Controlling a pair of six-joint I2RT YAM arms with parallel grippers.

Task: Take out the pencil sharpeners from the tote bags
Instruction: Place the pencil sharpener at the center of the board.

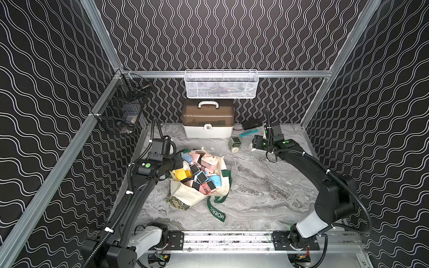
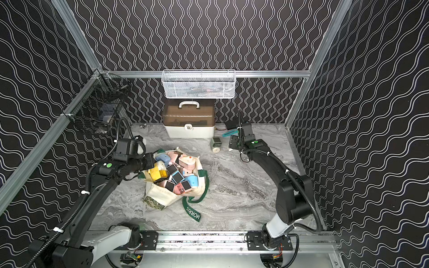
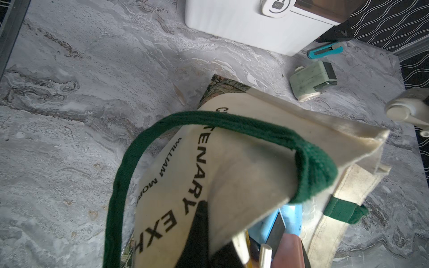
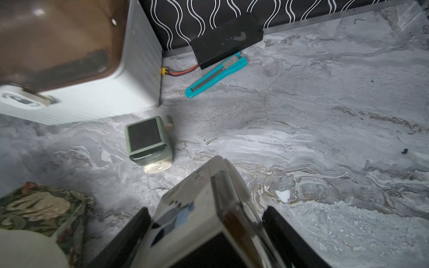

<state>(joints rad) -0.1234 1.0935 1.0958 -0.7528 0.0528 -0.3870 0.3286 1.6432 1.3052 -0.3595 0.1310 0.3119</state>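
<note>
The cream tote bag lies open mid-table with several pencil sharpeners in pink, blue and yellow piled in its mouth. My left gripper is shut on the bag's canvas rim, lifting that edge. A pale green sharpener lies on the table in front of the case. Right of it my right gripper is closed on a cream sharpener, well above the table.
A white-and-brown case stands at the back. A teal utility knife and a black box lie beside it. A white mesh basket and a black wire basket hang on the walls.
</note>
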